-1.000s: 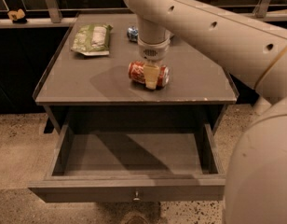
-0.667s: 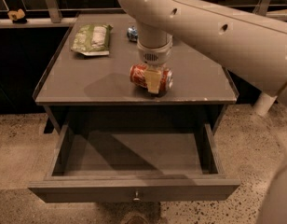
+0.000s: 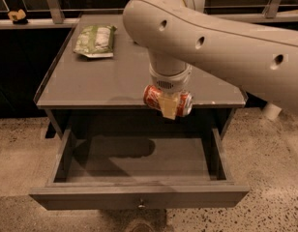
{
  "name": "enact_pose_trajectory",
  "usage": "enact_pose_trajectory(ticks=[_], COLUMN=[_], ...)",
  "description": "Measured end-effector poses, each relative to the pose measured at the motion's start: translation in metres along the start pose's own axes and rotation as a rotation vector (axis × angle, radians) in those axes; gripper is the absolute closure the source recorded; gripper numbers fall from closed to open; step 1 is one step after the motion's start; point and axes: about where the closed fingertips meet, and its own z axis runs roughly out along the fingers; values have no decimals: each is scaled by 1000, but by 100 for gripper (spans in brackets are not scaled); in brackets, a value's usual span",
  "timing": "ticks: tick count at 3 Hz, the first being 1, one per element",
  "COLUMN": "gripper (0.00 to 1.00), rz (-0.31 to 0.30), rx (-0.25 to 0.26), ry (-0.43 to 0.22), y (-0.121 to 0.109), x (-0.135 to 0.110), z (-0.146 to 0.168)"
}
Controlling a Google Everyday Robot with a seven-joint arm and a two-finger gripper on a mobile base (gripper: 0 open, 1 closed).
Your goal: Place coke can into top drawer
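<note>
Reaching across from the right edge, the arm (image 3: 226, 37) fills the upper part of the view; the grey bench (image 3: 91, 81) below it bears a green snack bag (image 3: 95, 40) near its back left corner; the top drawer (image 3: 139, 197) stands pulled fully open beneath the front edge, its inside bare, its small knob (image 3: 141, 205) facing forward. The gripper (image 3: 171, 105) hangs at the front edge, right of centre, clamped across the coke can (image 3: 151, 96), which lies on its side in the air above the back of the drawer. Grasp and lift look done; lowering into the drawer and letting go are left. A second ago the can rested mid-bench under the gripper; now it is off the surface and carried forward to the front edge.
</note>
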Motion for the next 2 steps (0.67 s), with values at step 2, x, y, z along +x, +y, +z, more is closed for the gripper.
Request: enact_pose_trajectory(ticks=[2], gripper=[100], rz=[53], rx=[33], ry=[-30], y=[-14], x=[22], z=[-15])
